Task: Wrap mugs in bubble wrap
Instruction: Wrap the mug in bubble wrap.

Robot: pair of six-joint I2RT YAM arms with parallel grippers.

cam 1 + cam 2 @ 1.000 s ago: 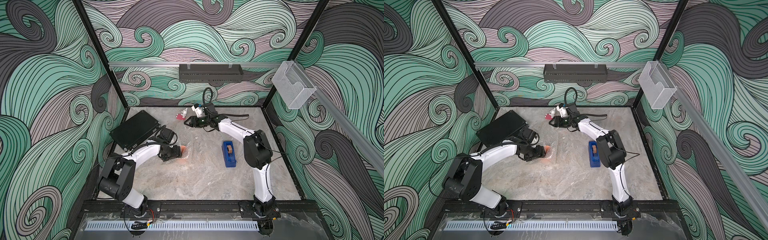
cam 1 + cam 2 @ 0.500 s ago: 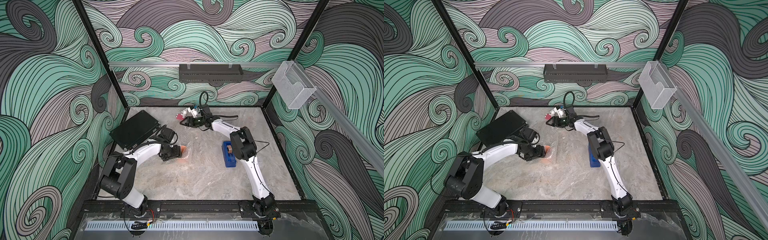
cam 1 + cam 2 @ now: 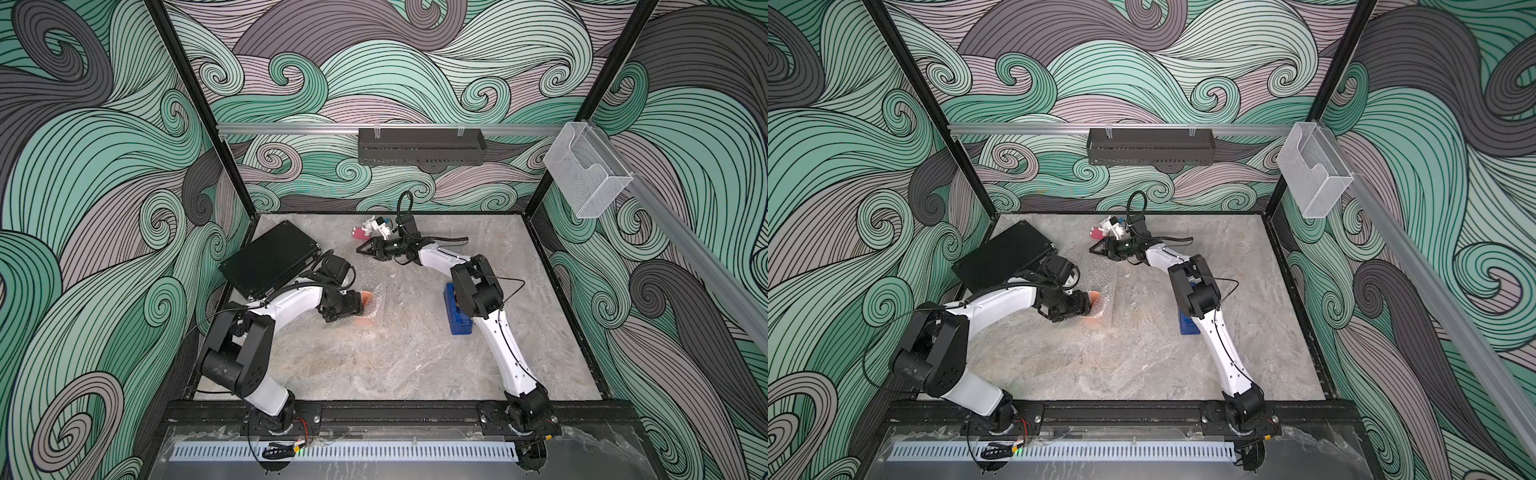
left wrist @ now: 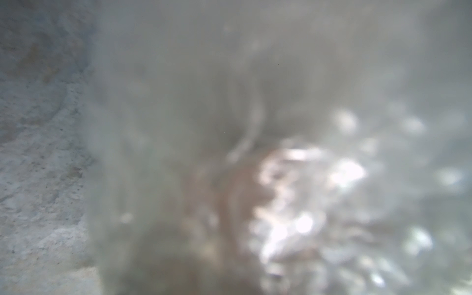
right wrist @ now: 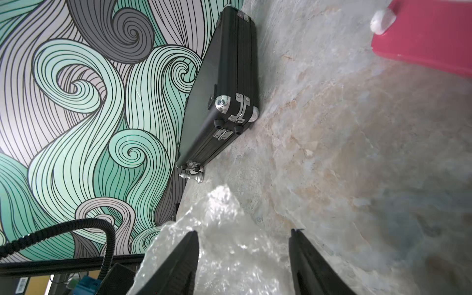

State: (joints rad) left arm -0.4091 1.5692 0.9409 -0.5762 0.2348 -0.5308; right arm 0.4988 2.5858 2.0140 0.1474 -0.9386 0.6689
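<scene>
The salmon-orange mug (image 3: 367,297) lies on the bubble wrap (image 3: 376,286), left of the table's middle, in both top views. My left gripper (image 3: 355,306) is pressed against the mug, and its fingers are hidden by its own body and the wrap. The left wrist view is a blur of bubble wrap (image 4: 306,178) with an orange tint behind it. My right gripper (image 3: 361,249) hovers over the wrap's far edge. In the right wrist view the right gripper (image 5: 244,232) is open, with crinkled bubble wrap (image 5: 224,217) lying between and beyond its fingers.
A black case (image 3: 270,259) lies at the back left, close behind my left arm. A red-and-white figurine (image 3: 368,229) stands just behind the right gripper. A blue tape dispenser (image 3: 457,316) sits under the right arm's elbow. A black rack (image 3: 420,145) hangs on the back wall.
My right gripper has moved down and slightly left, toward the wrap's far edge. The left arm and the mug have not moved.
</scene>
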